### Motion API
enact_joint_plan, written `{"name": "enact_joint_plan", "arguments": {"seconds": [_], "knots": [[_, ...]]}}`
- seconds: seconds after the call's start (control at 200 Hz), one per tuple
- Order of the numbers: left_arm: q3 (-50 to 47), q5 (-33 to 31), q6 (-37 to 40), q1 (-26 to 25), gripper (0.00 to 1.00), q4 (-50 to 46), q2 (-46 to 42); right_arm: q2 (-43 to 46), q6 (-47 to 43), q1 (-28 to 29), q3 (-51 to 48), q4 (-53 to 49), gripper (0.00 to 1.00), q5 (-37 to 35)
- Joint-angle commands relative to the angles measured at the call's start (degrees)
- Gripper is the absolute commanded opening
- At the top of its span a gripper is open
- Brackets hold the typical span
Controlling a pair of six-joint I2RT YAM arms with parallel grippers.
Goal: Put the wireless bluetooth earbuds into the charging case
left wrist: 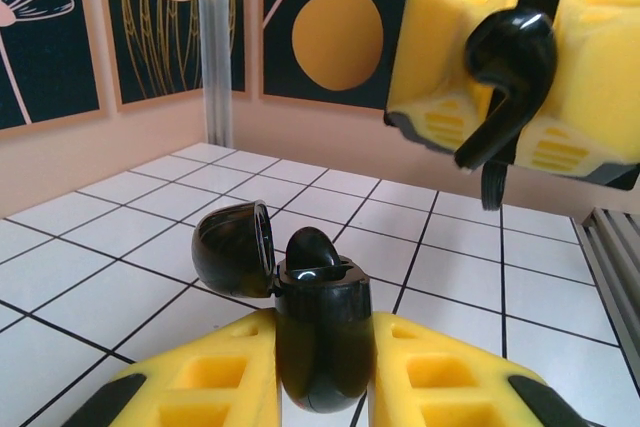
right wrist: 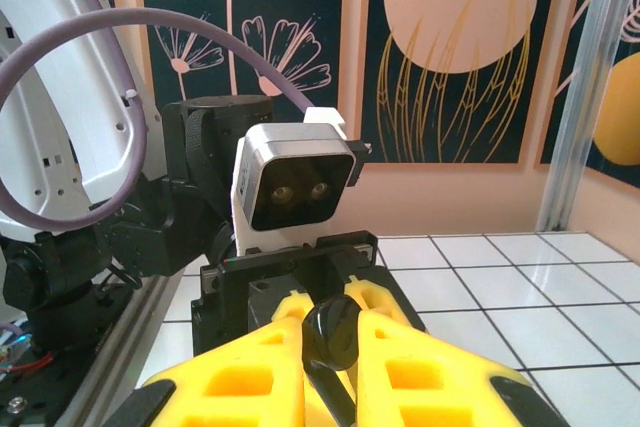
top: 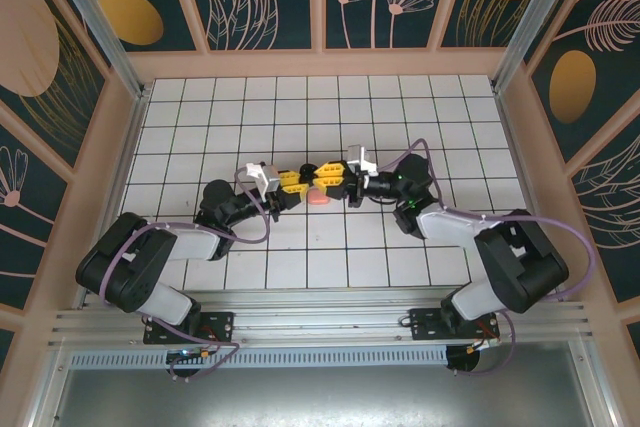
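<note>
My left gripper (left wrist: 322, 352) is shut on the black charging case (left wrist: 320, 327) and holds it upright above the tiled table. The case's lid (left wrist: 235, 247) is swung open to the left. One black earbud (left wrist: 312, 247) sits in the case with its rounded head sticking out. My right gripper (right wrist: 333, 347) is shut on a second black earbud (right wrist: 335, 335). In the left wrist view that earbud (left wrist: 510, 57) hangs stem-down, above and to the right of the case and apart from it. From above, the left gripper (top: 297, 183) and right gripper (top: 325, 179) meet tip to tip mid-table.
A small salmon-pink piece (top: 318, 198) lies on the white tiles just in front of the two grippers; too small to tell its shape. Patterned walls enclose the table (top: 420, 117) on three sides, and an aluminium rail (top: 300, 322) runs along the near edge.
</note>
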State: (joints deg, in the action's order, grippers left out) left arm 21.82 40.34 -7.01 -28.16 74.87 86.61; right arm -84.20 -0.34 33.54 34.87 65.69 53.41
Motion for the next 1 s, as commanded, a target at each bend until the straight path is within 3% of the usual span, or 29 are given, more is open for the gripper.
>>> {"name": "enact_joint_plan", "arguments": {"seconds": [0.0,0.631,0.996], "knots": [[1.2,2.1,0.8,-0.4,0.22,4.4,-1.2,-2.0,2.1,0.7,2.1,6.2,0.16,-1.2],[0.9,2.7,-1.2,-0.5,0.22,7.3,-3.2,-8.8,7.4,1.1,3.7,16.1,0.16,-3.6],[0.4,0.5,-2.2,-0.6,0.23,8.6,-4.9,-8.9,8.1,1.3,1.8,15.1,0.15,-2.5]]}}
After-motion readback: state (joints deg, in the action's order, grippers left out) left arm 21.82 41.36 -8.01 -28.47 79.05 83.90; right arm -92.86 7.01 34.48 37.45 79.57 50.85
